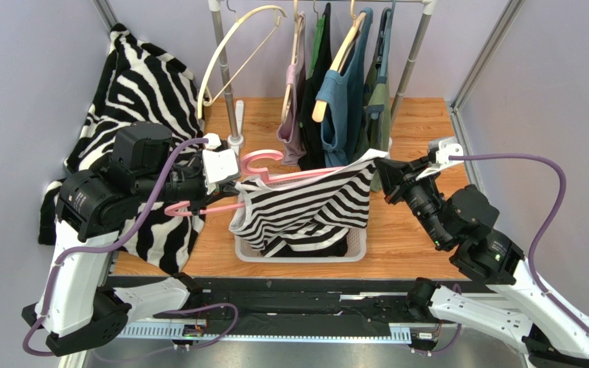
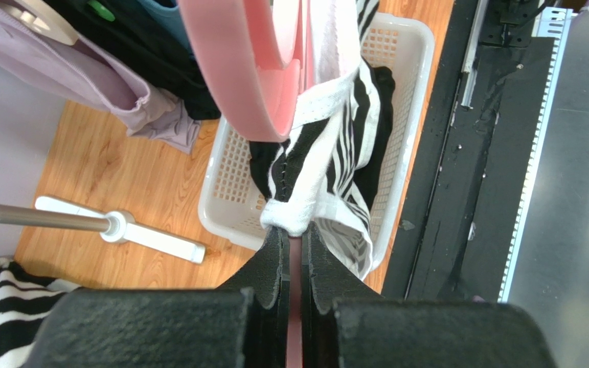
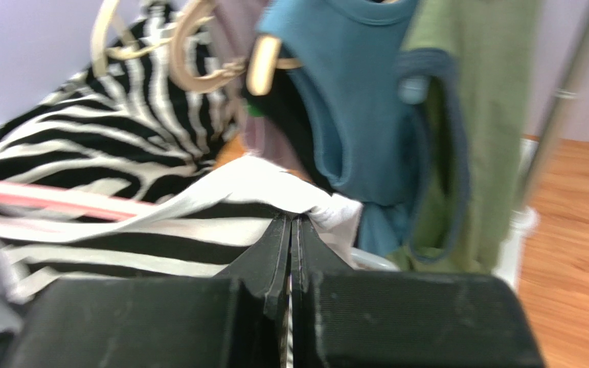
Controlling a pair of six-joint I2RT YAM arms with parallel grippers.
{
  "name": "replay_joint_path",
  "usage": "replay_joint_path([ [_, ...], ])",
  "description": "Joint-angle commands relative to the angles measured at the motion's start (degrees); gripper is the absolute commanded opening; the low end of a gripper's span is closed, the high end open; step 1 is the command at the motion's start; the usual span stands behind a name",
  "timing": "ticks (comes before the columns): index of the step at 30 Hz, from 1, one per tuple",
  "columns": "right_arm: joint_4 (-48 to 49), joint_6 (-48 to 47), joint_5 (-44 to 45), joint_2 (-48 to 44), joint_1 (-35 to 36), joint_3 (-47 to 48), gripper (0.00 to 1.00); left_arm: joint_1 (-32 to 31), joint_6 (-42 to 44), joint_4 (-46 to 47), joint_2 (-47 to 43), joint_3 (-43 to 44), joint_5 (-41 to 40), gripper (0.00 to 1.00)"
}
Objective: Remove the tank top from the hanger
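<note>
The left claw (image 1: 232, 195) is closed tight on the pink hanger (image 1: 263, 159). In the left wrist view a sliver of pink shows between its black fingers (image 2: 274, 261), and a bunched, white-edged strap presses against their tips. The right claw (image 1: 382, 164) is clamped on the tank top (image 1: 313, 203), pinching the white-bound edge at the garment's right end. Striped cloth shows in the slit between its fingers.

The wooden table (image 1: 420, 230) spans the scene. A zebra-print cloth (image 1: 132, 84) is draped over its left side, running from the back wall down toward the near edge. At the back stands a clothes rack (image 1: 224, 84) bearing an empty cream hanger (image 1: 236, 54) and a row of tops: lilac (image 1: 294, 115), black (image 1: 317, 100), teal (image 1: 344, 107) and olive green (image 1: 380, 92). In front of the rack sits a white lattice basket (image 1: 297, 257) with dark and striped fabric inside it.

The tank top, striped black and white, is stretched between the two claws above the basket, and its lower part sags into the basket. The hanger's arm runs in under its upper edge. The hanger lies roughly level, with its hook toward the rack and its left end jutting past the left claw.
</note>
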Motion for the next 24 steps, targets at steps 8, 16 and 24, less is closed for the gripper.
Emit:
replay_joint_path([
  [8, -2.15, 6.55, -18.27, 2.11, -22.48, -5.13, 0.00, 4.41, -1.33, -2.03, -4.51, 3.28, 1.75, 0.00],
  [16, -1.25, 0.66, -46.57, 0.78, -20.55, -5.41, 0.00, 4.94, -3.00, 0.78, -1.88, 3.81, 2.10, 0.00],
  [24, -20.13, -12.17, -49.98, 9.30, -15.72, 9.88, 0.49, 4.94, -3.27, 0.35, 4.36, 10.13, 6.76, 0.00],
])
